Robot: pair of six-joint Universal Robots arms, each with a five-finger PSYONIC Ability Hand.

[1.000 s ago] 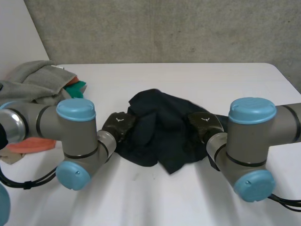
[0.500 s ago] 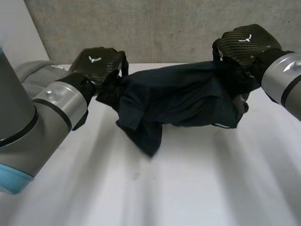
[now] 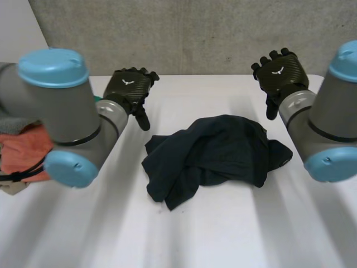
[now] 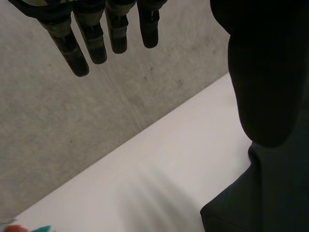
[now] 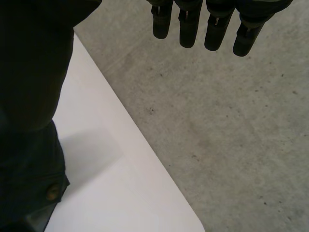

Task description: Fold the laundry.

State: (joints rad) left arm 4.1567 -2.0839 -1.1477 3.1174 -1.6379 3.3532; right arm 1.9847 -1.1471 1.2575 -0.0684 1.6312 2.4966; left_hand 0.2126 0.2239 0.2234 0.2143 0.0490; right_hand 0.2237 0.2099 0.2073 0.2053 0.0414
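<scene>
The dark garment (image 3: pixel 215 156) is lying crumpled, its length perhaps running side to side. Left hand (image 3: pixel 129 86) and right hand (image 3: pixel 279 72) are hovering, fingers straight.

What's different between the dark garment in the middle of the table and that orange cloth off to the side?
The dark garment is near-black, while the orange cloth is bright. The dark garment lies in full sight mid-table, whereas the orange cloth sits at the table's left edge, partly hidden behind the left arm. Both lie rumpled and unfolded on the white table.
</scene>
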